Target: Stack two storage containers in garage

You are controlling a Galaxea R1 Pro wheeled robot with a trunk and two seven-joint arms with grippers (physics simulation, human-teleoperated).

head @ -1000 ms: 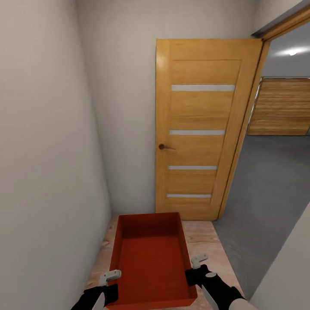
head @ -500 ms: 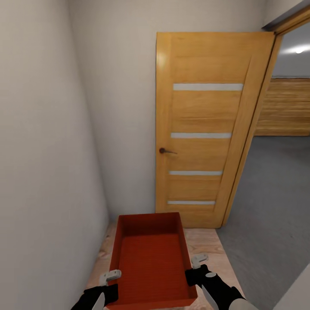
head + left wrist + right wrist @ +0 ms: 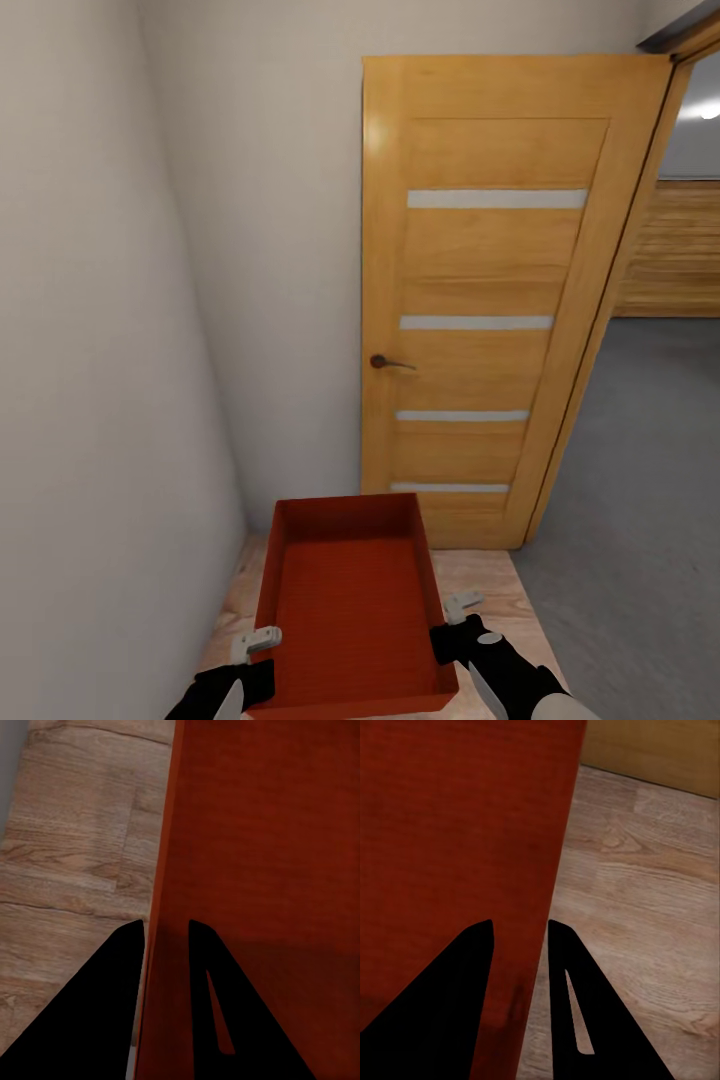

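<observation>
I carry one red-orange open-top storage container [image 3: 350, 600] low in front of me, above light wood planks. My left gripper [image 3: 258, 640] is shut on its left wall [image 3: 165, 870], one finger on each side of the thin wall. On the opposite side, my right gripper [image 3: 455, 612] is shut on the right wall [image 3: 556, 832] in the same way. The container is empty. Past the open doorway at the right lies the garage's dark grey concrete floor [image 3: 640, 500]. The other container is out of view.
An orange wooden door [image 3: 480, 300] with a dark handle [image 3: 385, 362] stands open just ahead. Beige walls [image 3: 90, 400] close in on the left and in front. A wood-slat garage door [image 3: 675, 250] shows far right under a ceiling light.
The whole view has shifted: the door looms larger and slides right, so I have moved straight forward. Both grippers hold the container as before.
</observation>
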